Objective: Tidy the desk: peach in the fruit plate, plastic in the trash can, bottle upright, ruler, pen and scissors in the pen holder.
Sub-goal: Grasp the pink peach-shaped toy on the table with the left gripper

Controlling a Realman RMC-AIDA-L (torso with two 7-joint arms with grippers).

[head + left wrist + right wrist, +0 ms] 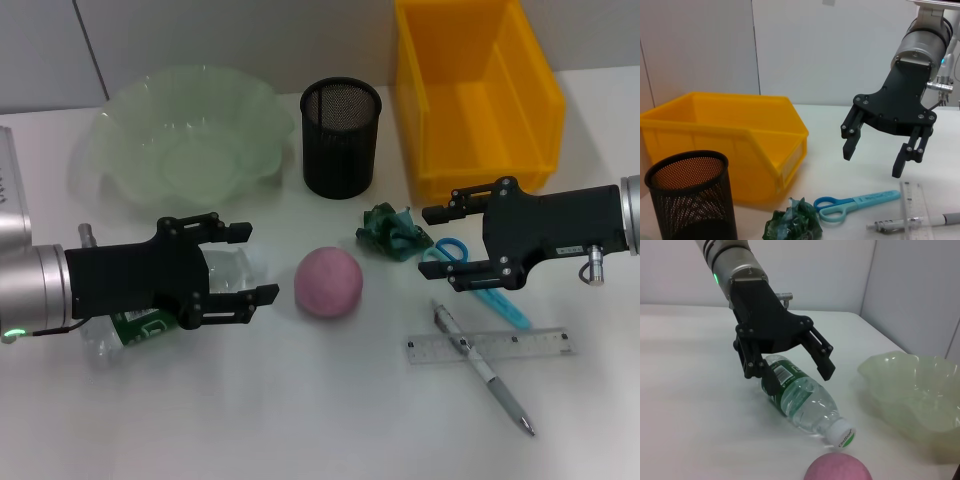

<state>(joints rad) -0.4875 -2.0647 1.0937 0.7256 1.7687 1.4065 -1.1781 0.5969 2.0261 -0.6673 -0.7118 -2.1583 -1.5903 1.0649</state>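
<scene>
Nothing is put away yet — I read this as the very start, both arms hovering over the table. Largest first: yellow bin [480, 95] sits at the table's far right edge, empty as far as I see; the pale green fruit plate [185, 135] at the far left, also empty; black mesh pen holder [341, 137] between them.

Bottle [807, 402] lies on its side near the left edge, cap toward the peach [328, 283], which is mid-table. My left gripper [240, 262] hangs right over the bottle, jaws wide apart, holding nothing — in the right wrist view one finger looks close to the label, contact I can't confirm. Next move as I judge it: leave the bottle, go over to the peach.

Right gripper [445, 248] floats above the scissors [855, 202], jaws part open, empty. Crumpled green plastic [392, 232] lies just beside the scissors' handles, toward the pen holder. Ruler [490, 346] lies flat near the front right, pen [485, 370] crossing over it. Flat ruler may be hard to pinch.
</scene>
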